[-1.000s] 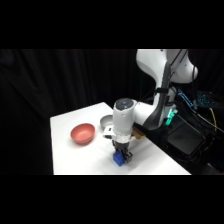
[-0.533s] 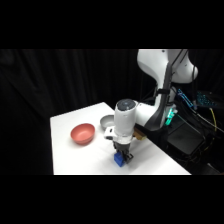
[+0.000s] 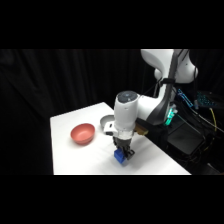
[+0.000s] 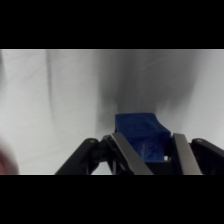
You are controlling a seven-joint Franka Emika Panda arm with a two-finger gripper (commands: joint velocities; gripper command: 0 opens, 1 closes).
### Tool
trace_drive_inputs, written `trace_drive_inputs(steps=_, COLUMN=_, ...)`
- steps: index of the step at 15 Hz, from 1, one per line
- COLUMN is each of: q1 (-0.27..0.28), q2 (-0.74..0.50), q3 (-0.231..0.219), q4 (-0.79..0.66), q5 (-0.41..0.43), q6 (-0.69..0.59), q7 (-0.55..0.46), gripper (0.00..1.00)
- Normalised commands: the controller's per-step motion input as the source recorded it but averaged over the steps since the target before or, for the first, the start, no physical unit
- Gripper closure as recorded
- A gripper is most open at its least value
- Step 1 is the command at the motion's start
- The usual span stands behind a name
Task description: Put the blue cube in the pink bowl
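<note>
Fingers (image 4: pixel 156 156) grasp the blue cube (image 4: pixel 141 134) just above the table (image 3: pixel 80 150), apart from the pink bowl (image 3: pixel 82 133).

Count on inspection: one white table (image 3: pixel 75 150), bearing two bowls, namely one pink bowl (image 3: pixel 82 133) and one grey bowl (image 3: pixel 107 122), the latter partly hidden behind the arm so its full outline cannot be confirmed. One blue cube (image 3: pixel 120 157) is recorded, seen in both the side view and the wrist view. One robot arm (image 3: pixel 165 80) with one gripper (image 3: pixel 123 152) having two fingers (image 4: pixel 127 152) is present; no further loose items can be made out on the table surface.
</note>
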Motion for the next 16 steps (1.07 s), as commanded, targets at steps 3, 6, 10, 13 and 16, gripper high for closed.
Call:
trace_drive_inputs(steps=3, q1=-0.145, q2=-0.43, q3=0.102, q4=-0.06, q5=0.122, q6=-0.38, q7=-0.35, gripper=0.77)
trace_drive_inputs(steps=6, q1=-0.176, q2=-0.41, q3=0.093, q4=-0.03, q5=0.140, q6=-0.36, q7=-0.35, gripper=0.77)
trace_drive_inputs(steps=10, q1=-0.190, q2=-0.32, q3=0.073, q4=0.02, q5=0.179, q6=-0.30, q7=-0.37, gripper=0.77)
trace_drive_inputs(steps=13, q1=-0.226, q2=-0.20, q3=0.008, q4=0.11, q5=0.225, q6=-0.26, q7=-0.41, gripper=0.77)
trace_drive_inputs(steps=16, q1=-0.221, q2=-0.12, q3=-0.043, q4=0.18, q5=0.224, q6=-0.24, q7=-0.44, gripper=0.77)
